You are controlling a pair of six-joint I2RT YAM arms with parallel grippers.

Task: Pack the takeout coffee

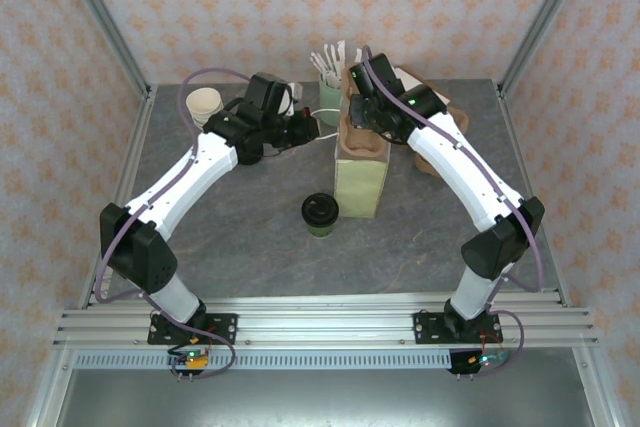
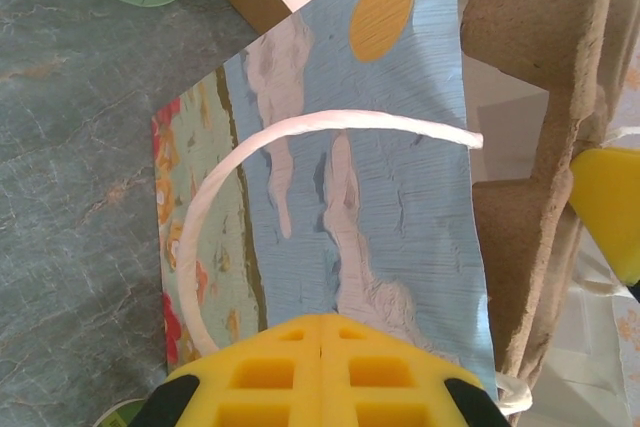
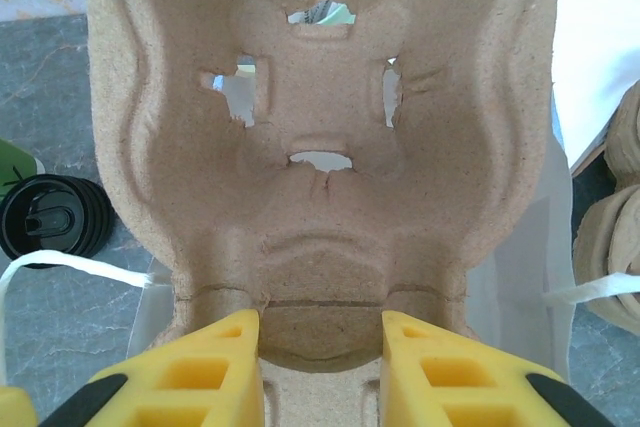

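The takeout coffee [image 1: 320, 213], a small green cup with a black lid, stands on the table in front of the bag's left corner; the black lids in the right wrist view are a separate stack. The printed paper bag [image 1: 362, 179] stands upright with a moulded cardboard cup carrier [image 1: 360, 139] sticking out of its mouth. My right gripper [image 3: 320, 332] is closed on a rounded pocket of the carrier [image 3: 320, 147], a finger on each side. My left gripper [image 2: 322, 322] is shut, its fingertips over the bag's blue outer face [image 2: 400, 187] beside the white handle loop [image 2: 215, 197]; nothing shows between them.
Lidless cups [image 1: 205, 105] stand stacked at the back left. A pale green holder of stirrers [image 1: 330, 79] stands behind the bag. More cardboard carriers [image 1: 445, 142] lie at the right, under my right arm. Metal posts and patterned walls close in the table.
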